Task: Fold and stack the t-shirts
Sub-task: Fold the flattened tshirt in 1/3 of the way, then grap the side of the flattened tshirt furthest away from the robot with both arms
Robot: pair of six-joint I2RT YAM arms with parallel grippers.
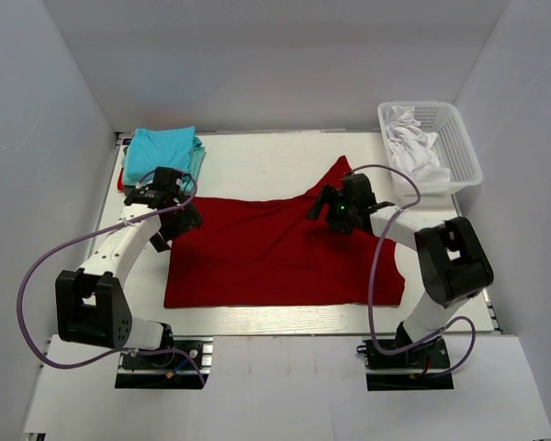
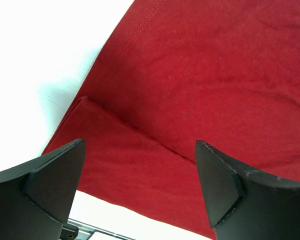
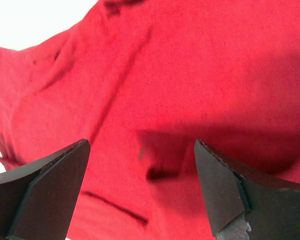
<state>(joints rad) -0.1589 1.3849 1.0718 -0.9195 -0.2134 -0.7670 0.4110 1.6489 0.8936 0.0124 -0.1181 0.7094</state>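
Now our left hand (image 2: 140, 150) and right hand (image 3: 140, 150) hang spread wide, empty, over the dark red t-shirt (image 1: 275, 262) lying flat on the desk (image 1: 257, 156); we should pinch both far corners evenly before folding nearward.

You have a large dark red t-shirt (image 1: 275, 253) spread out flat across the middle of the table (image 1: 257, 154), reaching nearly to the near edge. One pointed part sticks out toward the far right. At its left edge you see a flap (image 2: 115, 165) folded over onto the body with a straight crease, and on the right the cloth lies in shallow wrinkles (image 3: 155, 170). Your turquoise t-shirts (image 1: 165, 147) sit folded in a rectangular pile at the far left corner, apart from the red one.
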